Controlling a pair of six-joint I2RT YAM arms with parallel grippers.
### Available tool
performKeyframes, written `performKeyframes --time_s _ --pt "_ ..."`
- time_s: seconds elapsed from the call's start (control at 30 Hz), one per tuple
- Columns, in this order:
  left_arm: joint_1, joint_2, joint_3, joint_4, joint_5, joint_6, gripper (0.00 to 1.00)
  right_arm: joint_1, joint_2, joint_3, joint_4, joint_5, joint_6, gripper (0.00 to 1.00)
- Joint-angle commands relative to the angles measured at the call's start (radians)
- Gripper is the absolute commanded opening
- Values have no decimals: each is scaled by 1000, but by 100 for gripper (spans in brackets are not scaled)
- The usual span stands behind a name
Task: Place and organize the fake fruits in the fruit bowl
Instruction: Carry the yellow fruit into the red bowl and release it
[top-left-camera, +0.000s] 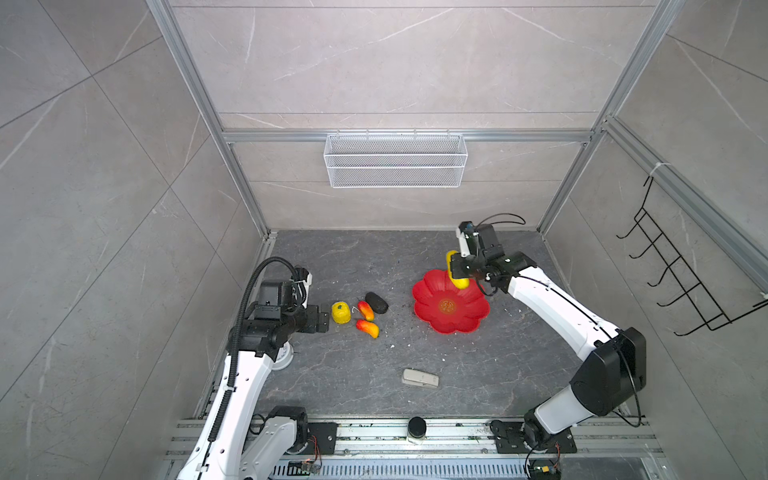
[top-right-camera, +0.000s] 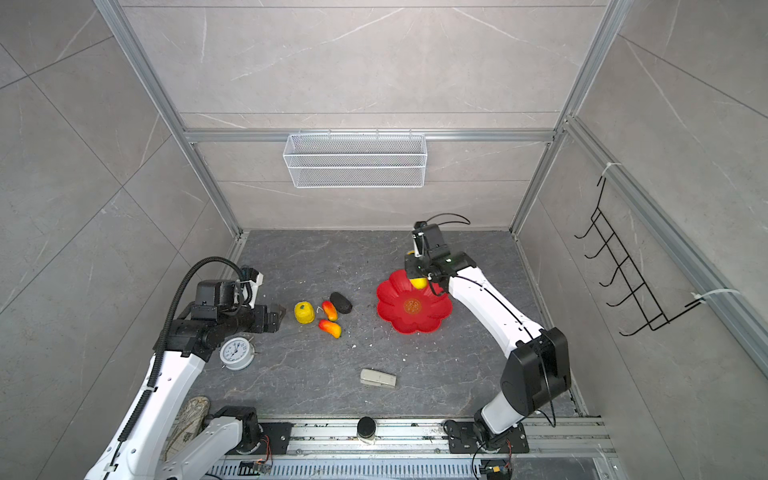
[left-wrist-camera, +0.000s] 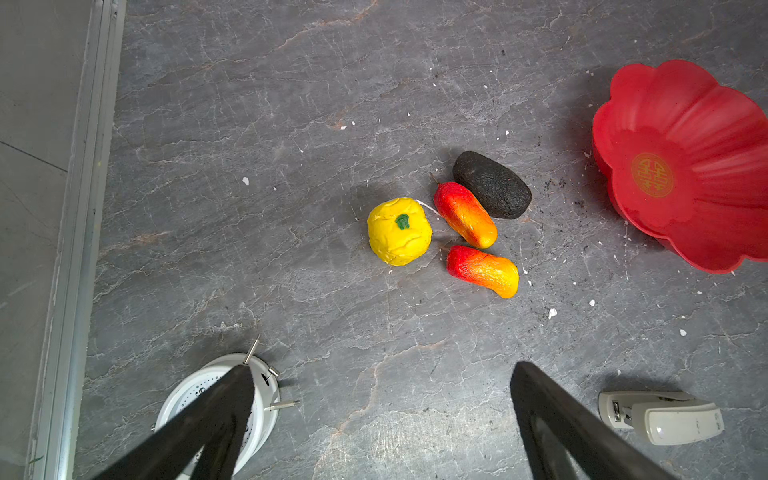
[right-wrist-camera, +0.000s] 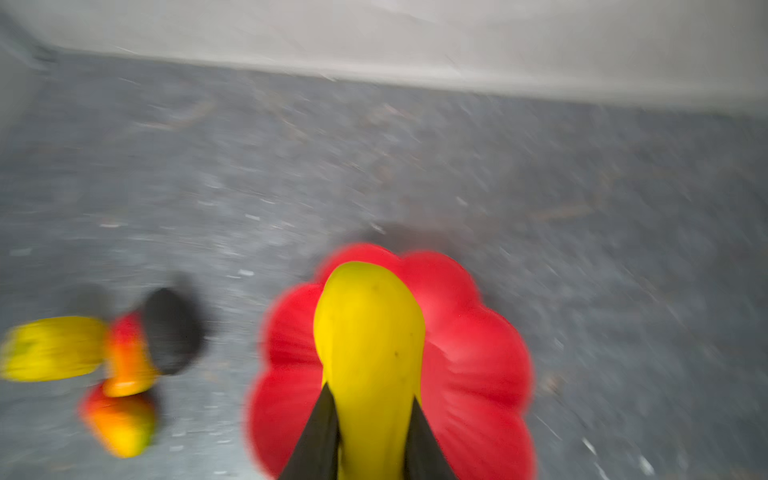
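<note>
Progress is slight: no fruit lies in the fruit bowl (left-wrist-camera: 685, 124). The long yellow fruit (right-wrist-camera: 370, 332) is pinched by the right gripper (right-wrist-camera: 370, 395) above the bowl's far rim. The round yellow fruit (left-wrist-camera: 399, 230), mango shapes (left-wrist-camera: 465, 214) (left-wrist-camera: 484, 270) and black oval (left-wrist-camera: 492, 185) lie on the table (left-wrist-camera: 291, 124) near the spread left gripper (left-wrist-camera: 382, 368). The grip itself, hidden in both top views, is shown in the blurred right wrist view.
</note>
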Motion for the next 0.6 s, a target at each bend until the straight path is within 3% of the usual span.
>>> performKeyframes --time_s 0.0,0.33,0.57 --pt "4 -12 14 31 46 19 100 -38 10 -130 26 -16 18 22" --pt "5 -18 10 37 63 13 100 -72 182 -173 142 -87 57 20" --pt "5 -21 10 39 68 14 100 -72 216 -173 162 -35 62 21"
